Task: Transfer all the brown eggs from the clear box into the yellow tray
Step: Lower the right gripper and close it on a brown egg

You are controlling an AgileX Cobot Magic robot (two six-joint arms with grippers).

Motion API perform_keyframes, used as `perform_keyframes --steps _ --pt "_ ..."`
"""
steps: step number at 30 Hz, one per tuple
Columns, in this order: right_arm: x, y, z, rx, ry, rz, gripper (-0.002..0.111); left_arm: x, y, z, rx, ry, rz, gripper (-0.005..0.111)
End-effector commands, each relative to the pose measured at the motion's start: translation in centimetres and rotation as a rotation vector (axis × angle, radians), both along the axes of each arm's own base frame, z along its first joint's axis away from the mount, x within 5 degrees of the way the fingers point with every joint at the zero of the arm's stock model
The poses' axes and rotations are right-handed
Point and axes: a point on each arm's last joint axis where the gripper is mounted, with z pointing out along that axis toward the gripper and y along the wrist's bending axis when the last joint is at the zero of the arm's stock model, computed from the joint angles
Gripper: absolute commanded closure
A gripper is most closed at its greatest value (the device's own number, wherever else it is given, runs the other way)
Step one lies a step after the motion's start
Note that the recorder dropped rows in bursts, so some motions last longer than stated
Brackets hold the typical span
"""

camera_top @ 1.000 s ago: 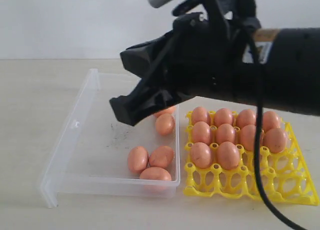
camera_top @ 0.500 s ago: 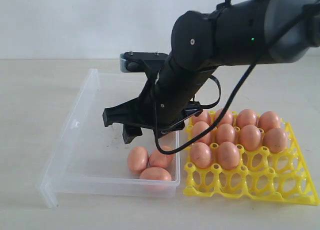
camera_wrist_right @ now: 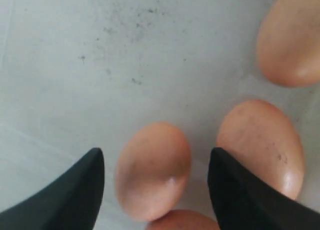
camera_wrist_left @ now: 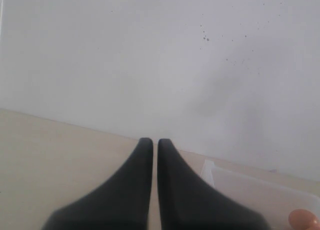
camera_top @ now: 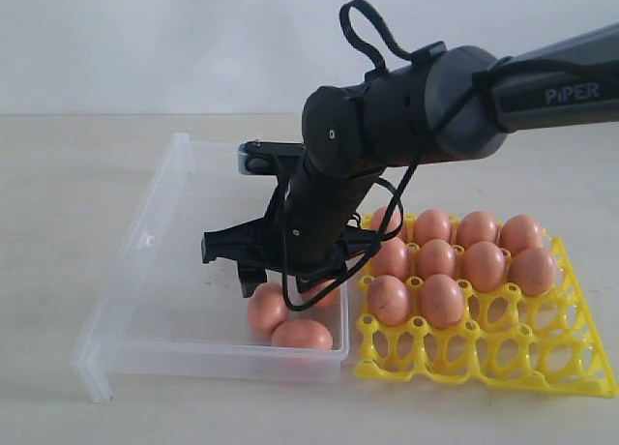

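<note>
Brown eggs (camera_top: 302, 334) wait in the clear box (camera_top: 155, 222), and the right end effector (camera_wrist_right: 156, 157) is spread wide over one of them.
A few eggs lie close together in the corner of the box, next to the yellow tray (camera_top: 484, 353). More eggs sit in the tray's back cups. The two fingers (camera_wrist_right: 75, 190) stand on each side of one egg and do not touch it. The left end effector (camera_wrist_left: 150, 145) is pressed together over the table (camera_wrist_left: 50, 155).
</note>
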Motion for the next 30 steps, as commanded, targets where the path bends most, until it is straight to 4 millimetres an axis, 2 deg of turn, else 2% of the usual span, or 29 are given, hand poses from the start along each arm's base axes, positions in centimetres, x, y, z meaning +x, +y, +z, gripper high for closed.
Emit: perform_keyframes --steps 1,8,13,15,16,18,19,20,24,27,30 --pt "0.9 -0.6 0.0 -0.002 -0.025 -0.021 0.052 0.0 0.0 0.1 0.005 -0.005 -0.004 0.103" --pt "0.9 -0.9 -2.6 -0.066 0.061 -0.020 0.052 0.0 0.0 0.1 0.005 -0.005 -0.004 0.103" --pt "0.9 -0.8 -3.0 -0.061 0.075 -0.030 0.052 0.0 0.0 0.1 0.005 -0.005 -0.004 0.103" --pt "0.9 -0.8 -3.0 -0.061 0.079 -0.031 0.059 0.0 0.0 0.1 0.005 -0.005 -0.004 0.103" --pt "0.8 -0.8 -3.0 -0.062 0.079 -0.028 0.066 0.0 0.0 0.1 0.005 -0.005 -0.004 0.103" --pt "1.0 -0.8 -3.0 -0.064 0.050 0.009 0.085 0.0 0.0 0.1 0.005 -0.005 -0.004 0.103" --pt "1.1 -0.7 -3.0 -0.065 0.018 0.061 0.102 0.0 0.0 0.1 0.005 -0.005 -0.004 0.103" --pt "1.2 -0.7 -3.0 -0.067 -0.005 0.103 0.108 0.0 0.0 0.1 0.005 -0.005 -0.004 0.103" --pt "1.7 -0.4 -2.8 -0.060 -0.114 0.203 0.109 0.0 0.0 0.1 0.005 -0.005 -0.004 0.103" --pt "2.5 0.1 -2.4 -0.048 -0.258 0.240 0.109 0.0 0.0 0.1 0.005 -0.005 -0.004 0.103" --pt "2.4 1.1 -2.1 -0.008 -0.414 0.278 0.109 0.0 0.0 0.1 0.005 -0.005 -0.004 0.103"
